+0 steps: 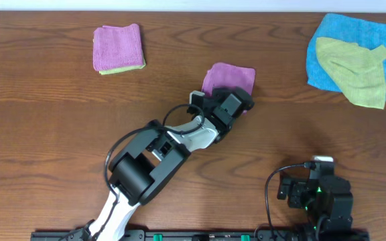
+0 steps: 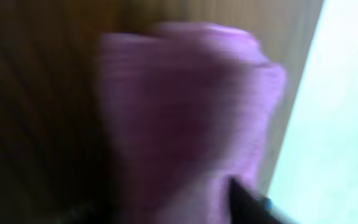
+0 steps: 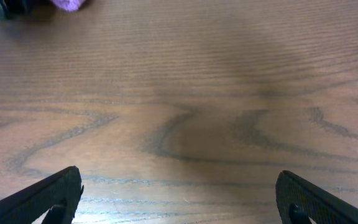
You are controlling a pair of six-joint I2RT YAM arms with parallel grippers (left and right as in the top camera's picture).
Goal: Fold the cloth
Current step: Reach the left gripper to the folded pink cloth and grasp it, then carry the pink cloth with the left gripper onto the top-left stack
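Your purple-magenta microfibre cloth lies on the brown wood-grain surface, a little right of the middle and in the far half. Its outline is roughly square. Its near edge is hidden under the left end effector, which sits over that edge at the end of the left arm reaching in diagonally from the near left.

In the left wrist view the cloth fills the middle of the frame as a purple blur, with one dark fingertip showing at the near right. That picture is too smeared for you to tell whether the jaws are clenched on the fabric or released. The overhead view hides them too.

The right end effector is released. Its two dark fingers are spread wide over bare wood at the near right, well apart from the cloth. Only a scrap of purple shows at the far left corner of its wrist view.

At the far left you have a folded magenta cloth stacked on a folded yellow-green cloth, whose edge peeks out along the near side. At the far right a bright blue cloth lies spread, with a crumpled yellow-green cloth on top of it.
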